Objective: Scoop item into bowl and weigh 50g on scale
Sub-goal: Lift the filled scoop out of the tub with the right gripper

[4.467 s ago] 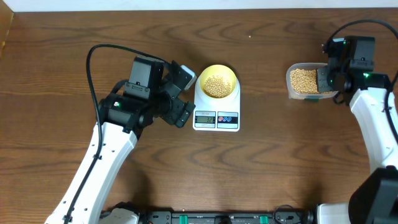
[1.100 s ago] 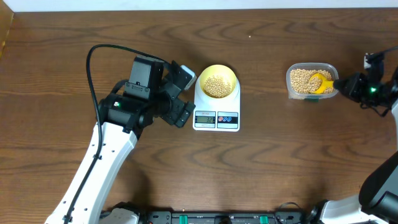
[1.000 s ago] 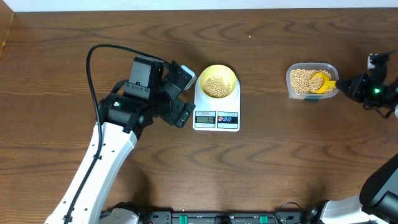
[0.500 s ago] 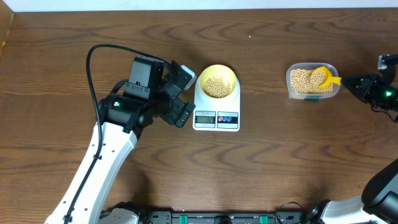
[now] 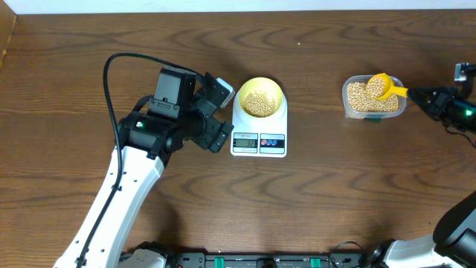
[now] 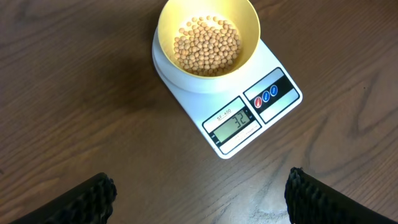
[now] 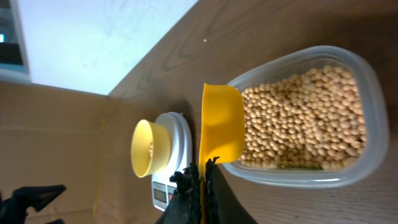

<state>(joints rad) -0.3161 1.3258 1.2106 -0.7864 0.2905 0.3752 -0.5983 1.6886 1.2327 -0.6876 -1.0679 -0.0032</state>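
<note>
The right jaws are pinched tight on the handle of a bright yellow scoop (image 7: 222, 127). It sticks straight out ahead of them, full of beans (image 5: 377, 87), and is held over the clear tub (image 7: 373, 118). The tub, filled with more beans, lies just ahead of and below them.

Well beyond them, across the brown surface (image 5: 335, 193), the left jaws stand wide apart with nothing between them, hovering above the wood. Just ahead of the left jaws sits the white scale (image 6: 277, 107). The pale yellow bowl (image 6: 163, 28) rests on its far end with a layer of beans in the bottom. The scale's display (image 6: 231, 124) is on the end nearest the left jaws and reads 32.
</note>
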